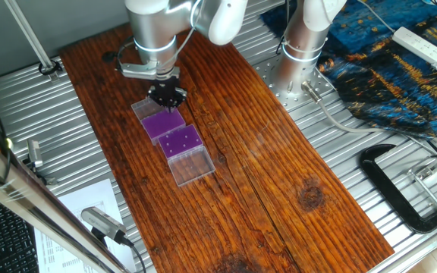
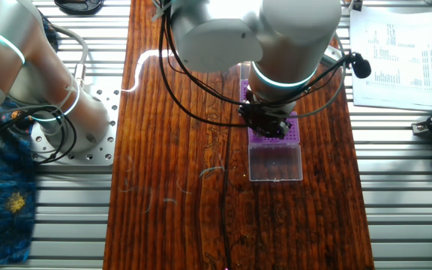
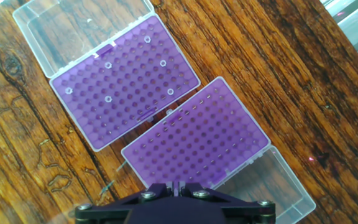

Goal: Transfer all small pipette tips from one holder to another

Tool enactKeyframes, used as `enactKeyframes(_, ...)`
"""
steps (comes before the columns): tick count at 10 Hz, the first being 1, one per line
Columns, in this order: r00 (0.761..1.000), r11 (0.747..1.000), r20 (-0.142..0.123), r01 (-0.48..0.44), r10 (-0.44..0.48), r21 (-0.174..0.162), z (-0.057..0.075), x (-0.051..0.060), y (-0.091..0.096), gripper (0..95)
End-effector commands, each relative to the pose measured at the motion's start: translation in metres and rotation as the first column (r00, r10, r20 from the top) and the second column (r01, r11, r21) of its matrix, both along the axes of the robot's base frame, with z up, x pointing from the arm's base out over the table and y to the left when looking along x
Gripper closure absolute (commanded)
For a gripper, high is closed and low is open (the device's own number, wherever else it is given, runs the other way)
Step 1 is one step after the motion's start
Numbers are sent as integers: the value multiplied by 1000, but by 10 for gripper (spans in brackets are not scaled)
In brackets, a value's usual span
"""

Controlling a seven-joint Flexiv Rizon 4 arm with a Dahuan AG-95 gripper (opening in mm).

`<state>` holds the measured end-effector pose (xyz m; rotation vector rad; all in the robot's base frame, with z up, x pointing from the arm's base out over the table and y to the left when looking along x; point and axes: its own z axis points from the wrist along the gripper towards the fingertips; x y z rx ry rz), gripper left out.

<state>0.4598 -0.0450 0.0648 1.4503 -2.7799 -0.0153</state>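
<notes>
Two purple racks lie side by side on the wooden table. The rack with several small pipette tips [image 3: 107,65], seen as white rings, is at the upper left in the hand view [image 3: 123,87] and nearer in one fixed view [image 1: 180,141]. The other rack [image 3: 197,137] shows only empty holes and lies under my hand [image 1: 162,123]. My gripper [image 3: 176,185] hovers over that empty rack's edge [image 1: 167,98]. Its jaws stand almost together, with a thin pale strip between them that looks like a tip. In the other fixed view my arm hides most of the racks [image 2: 280,135].
Each rack has an open clear lid [image 3: 73,25] [image 3: 275,180] lying flat on the table. A second arm's base [image 1: 298,61], a blue cloth [image 1: 400,68] and a black clamp [image 1: 400,189] are off the wooden board. Papers [image 2: 396,52] lie beside it.
</notes>
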Motion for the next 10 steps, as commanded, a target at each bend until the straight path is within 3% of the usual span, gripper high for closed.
enactKeyframes(1, 1000, 1000, -2, -2, 2, 0, 6, -1, 1, 950)
enactKeyframes(2, 1000, 1000, -2, -2, 2, 0, 6, -1, 1, 950)
enactKeyframes(4, 1000, 1000, -3, -6, 6, 0, 28, 0, 5, 950)
enactKeyframes(7, 1000, 1000, -5, -5, 5, -4, 47, 1, 14, 950)
enactKeyframes(10, 999, 999, 5, 33, -34, 33, 50, 4, 36, 950)
